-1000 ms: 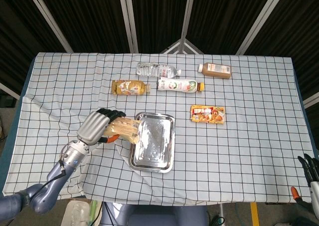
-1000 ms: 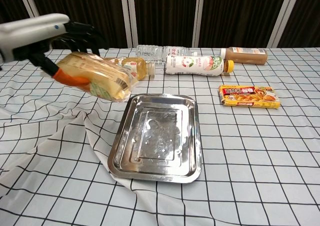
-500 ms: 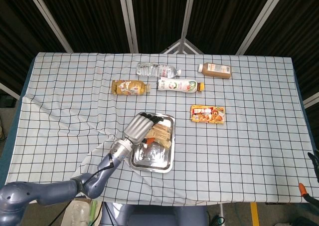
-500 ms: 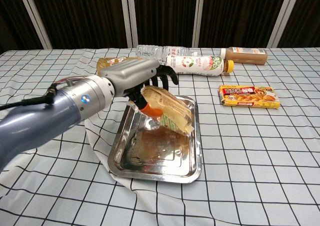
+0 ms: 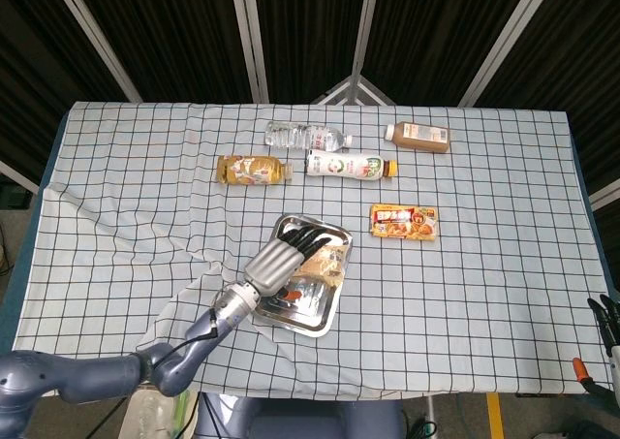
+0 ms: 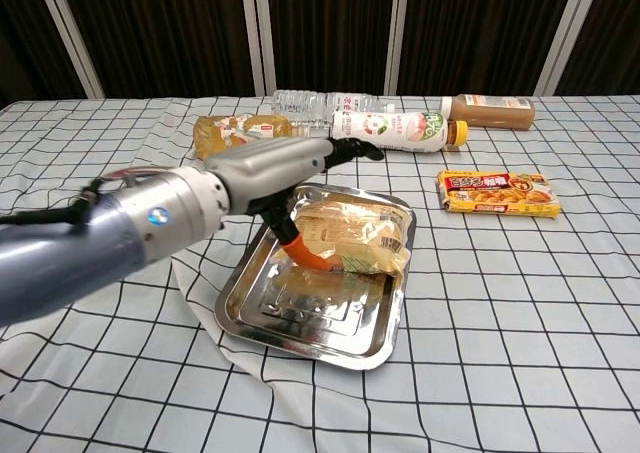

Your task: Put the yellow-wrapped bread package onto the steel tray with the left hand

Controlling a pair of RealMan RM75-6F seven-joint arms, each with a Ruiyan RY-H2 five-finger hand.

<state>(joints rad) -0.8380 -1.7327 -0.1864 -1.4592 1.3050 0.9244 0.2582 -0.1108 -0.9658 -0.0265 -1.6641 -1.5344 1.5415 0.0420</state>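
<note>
One package in the tray, already let go

Nearest the robot, the steel tray (image 6: pixel 300 313) lies on the checked cloth of the desk (image 6: pixel 520 313), and it has shifted since a second ago: its far end now sits swung toward the right and its near corner rides on a fold of cloth. Over the tray's far half, the left hand (image 6: pixel 300 168) is open above the yellow-wrapped bread package (image 6: pixel 352 236), fingers stretched across the top and an orange thumb beneath. A second ago the package hung to the left of the tray; now it lies in the tray's far half. By my reading only drawing the hand away remains. Right of the tray lies a snack packet (image 6: pixel 497 193). Beyond the tray, four bottles (image 6: pixel 385 128) lie on their sides. The right hand (image 5: pixel 605 323) shows only at the head view's edge; its state cannot be told.
</note>
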